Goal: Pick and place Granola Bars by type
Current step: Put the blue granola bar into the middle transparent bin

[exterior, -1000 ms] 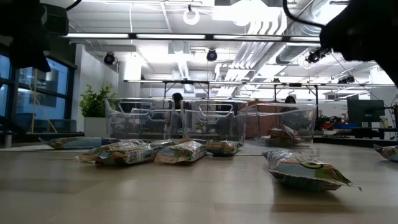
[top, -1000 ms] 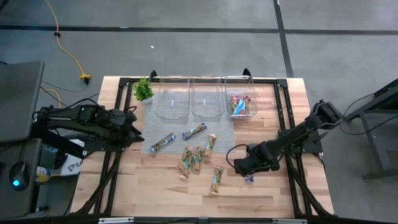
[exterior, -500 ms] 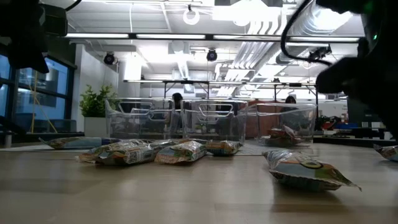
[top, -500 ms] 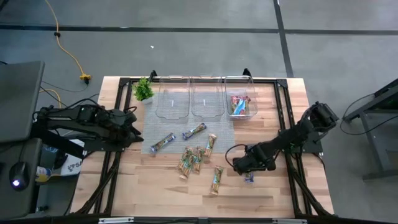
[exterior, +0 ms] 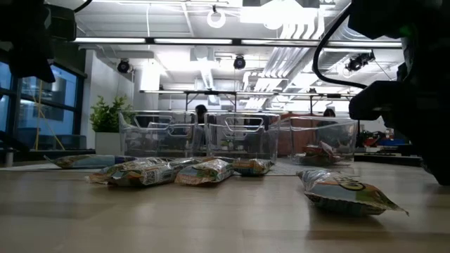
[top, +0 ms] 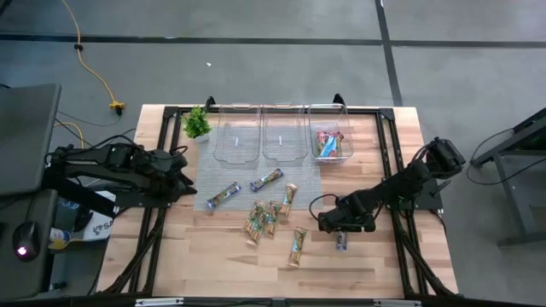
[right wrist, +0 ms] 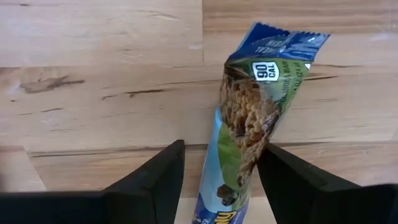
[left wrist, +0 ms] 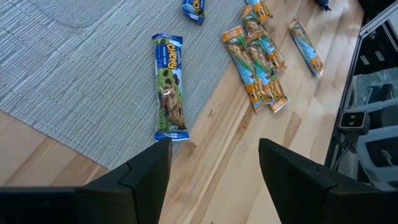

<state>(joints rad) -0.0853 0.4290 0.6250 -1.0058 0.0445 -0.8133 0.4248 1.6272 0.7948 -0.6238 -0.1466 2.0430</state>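
Leftward first: found the left gripper (top: 185, 175) just beside the left edge of the grey mat (top: 247, 166), and saw in its wrist view (left wrist: 214, 155) both fingers spread with nothing between them. Noted a small green plant (top: 196, 124) at the mat's far left corner.

Counted three clear bins: left bin and middle bin on the mat's far half without bars, right bin (top: 345, 145) mostly on bare wood just right of the mat with a few red and blue Granola Bars (top: 327, 142) inside.

Saw a blue bar (top: 223, 195) flat on the mat's near left part, a second blue bar (top: 267, 179) near the mat's middle, and a tan bar (top: 290, 196) by its near right edge. Spotted a cluster of tan bars (top: 260, 220) on bare wood just off the mat's near edge, plus a lone tan bar (top: 297, 245) farther off that edge.

Found the right gripper (top: 334, 223) well off the mat's near right corner, low over the wood, fingers parted. Saw a blue-and-green bar (right wrist: 249, 118) flat on the wood between those fingers; could not tell whether either finger touched it.
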